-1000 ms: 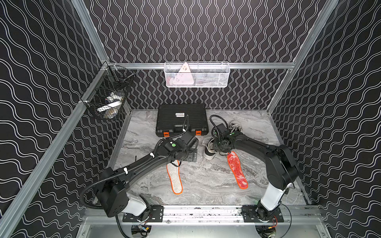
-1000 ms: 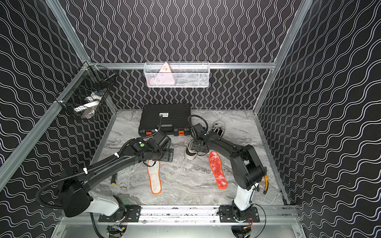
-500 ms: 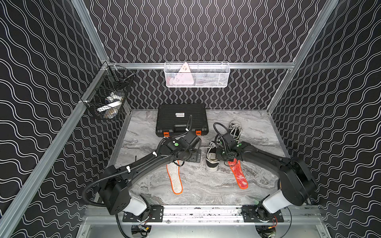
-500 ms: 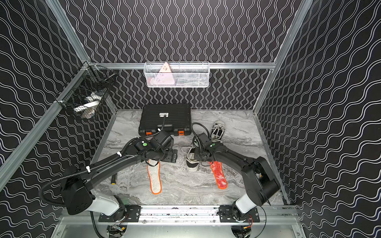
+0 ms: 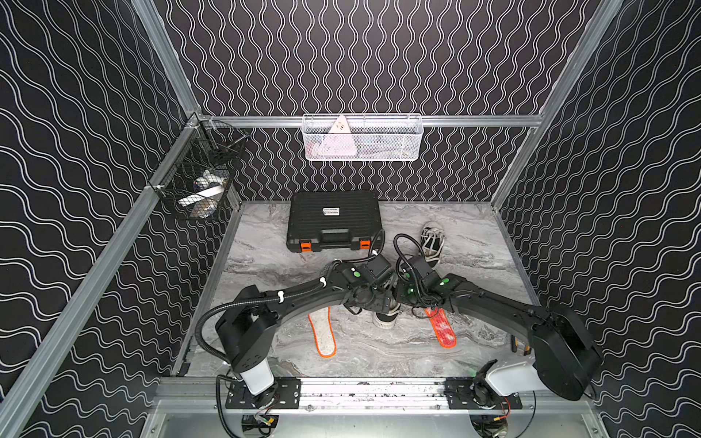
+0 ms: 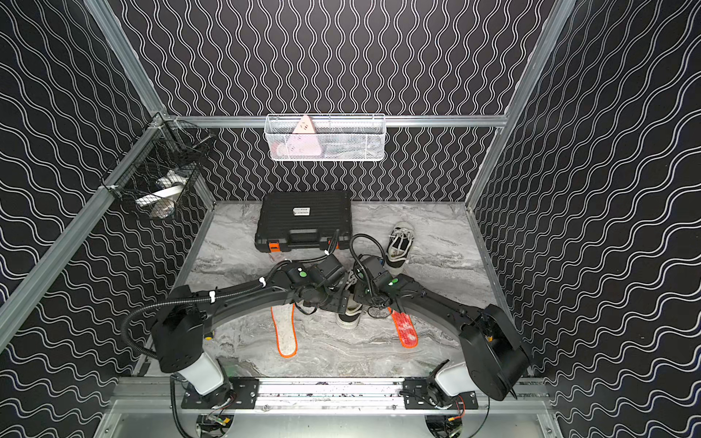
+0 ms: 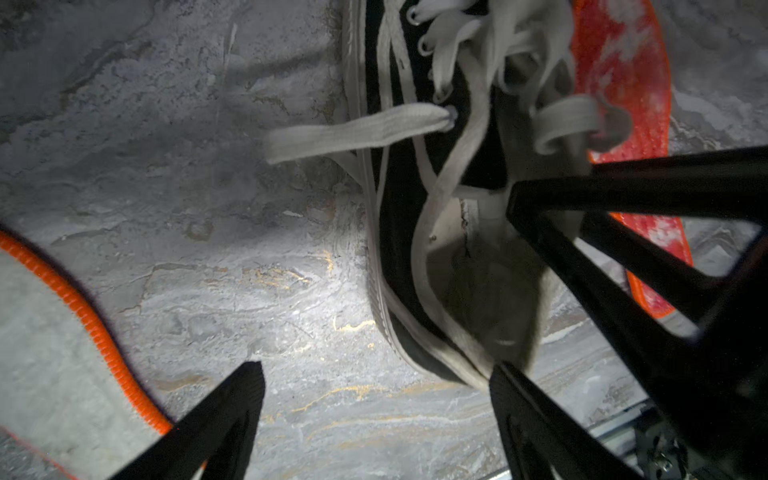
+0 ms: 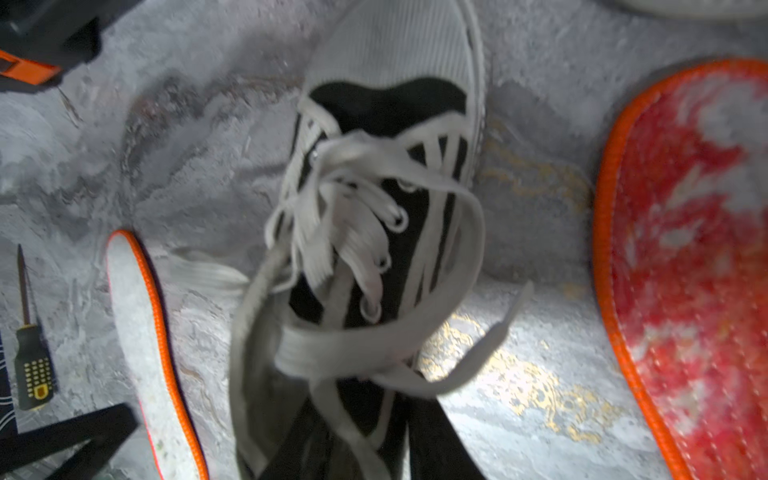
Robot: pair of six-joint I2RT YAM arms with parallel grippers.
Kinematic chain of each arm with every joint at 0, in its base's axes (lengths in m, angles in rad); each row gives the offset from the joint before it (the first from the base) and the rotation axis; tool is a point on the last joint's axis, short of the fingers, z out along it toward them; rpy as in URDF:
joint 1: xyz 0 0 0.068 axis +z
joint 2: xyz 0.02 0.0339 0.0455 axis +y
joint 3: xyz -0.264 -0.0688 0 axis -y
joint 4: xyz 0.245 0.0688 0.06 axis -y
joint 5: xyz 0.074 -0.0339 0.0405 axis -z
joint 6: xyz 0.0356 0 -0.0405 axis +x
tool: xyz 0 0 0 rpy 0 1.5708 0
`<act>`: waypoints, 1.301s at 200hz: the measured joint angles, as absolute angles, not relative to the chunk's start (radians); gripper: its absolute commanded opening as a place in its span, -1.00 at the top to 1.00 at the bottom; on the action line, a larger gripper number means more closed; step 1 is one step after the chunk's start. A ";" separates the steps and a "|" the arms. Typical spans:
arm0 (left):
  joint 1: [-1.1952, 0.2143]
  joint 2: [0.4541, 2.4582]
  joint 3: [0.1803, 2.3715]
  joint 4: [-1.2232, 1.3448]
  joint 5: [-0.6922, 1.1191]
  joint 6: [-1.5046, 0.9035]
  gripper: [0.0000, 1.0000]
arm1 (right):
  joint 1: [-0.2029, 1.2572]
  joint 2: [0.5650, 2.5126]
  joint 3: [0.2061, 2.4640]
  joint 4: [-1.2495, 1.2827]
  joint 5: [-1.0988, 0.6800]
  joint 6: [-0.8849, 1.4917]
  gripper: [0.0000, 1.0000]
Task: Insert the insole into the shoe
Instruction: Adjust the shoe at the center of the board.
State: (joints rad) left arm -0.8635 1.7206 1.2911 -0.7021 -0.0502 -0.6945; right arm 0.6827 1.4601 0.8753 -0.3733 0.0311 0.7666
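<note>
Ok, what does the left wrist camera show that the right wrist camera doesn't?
Only the left wrist view: the sneaker's open mouth and the left gripper, jaws apart. Only the right wrist view: the toe cap, a screwdriver and a black case's orange latch. Both: the black sneaker, its white laces, the white insole and the red insole.

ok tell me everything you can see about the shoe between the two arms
The shoe is a black canvas sneaker with white stripes, a ribbed white toe cap and pale lining. Its white laces hang loose and untied. It stands upright on the marble table, between a grey insole and a red insole. The right arm's fingers reach its opening.
</note>
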 measured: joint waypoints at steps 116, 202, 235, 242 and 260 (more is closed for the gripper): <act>-0.790 1.692 1.157 -0.542 -0.017 -0.764 0.83 | 0.572 1.541 0.842 -0.256 -0.143 0.673 0.83; -0.897 1.582 1.169 -0.661 -0.120 -0.773 0.36 | 0.609 1.519 0.878 -0.202 -0.238 0.556 0.13; -0.921 1.553 1.232 -0.680 -0.138 -0.558 0.49 | 0.559 1.390 0.855 -0.254 -0.251 0.549 0.08; -0.932 1.563 1.257 -0.688 -0.138 -0.510 0.49 | 0.535 1.374 0.845 -0.270 -0.252 0.549 0.10; -0.951 1.619 1.323 -0.692 -0.139 -0.392 0.42 | 0.475 1.353 0.822 -0.309 -0.252 0.559 0.13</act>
State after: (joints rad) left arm -0.9508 1.6188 1.3231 -0.6922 -0.1394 -0.3923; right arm 0.4751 1.3533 0.8219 -0.3092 -0.2516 0.5587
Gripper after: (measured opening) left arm 0.259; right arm 0.442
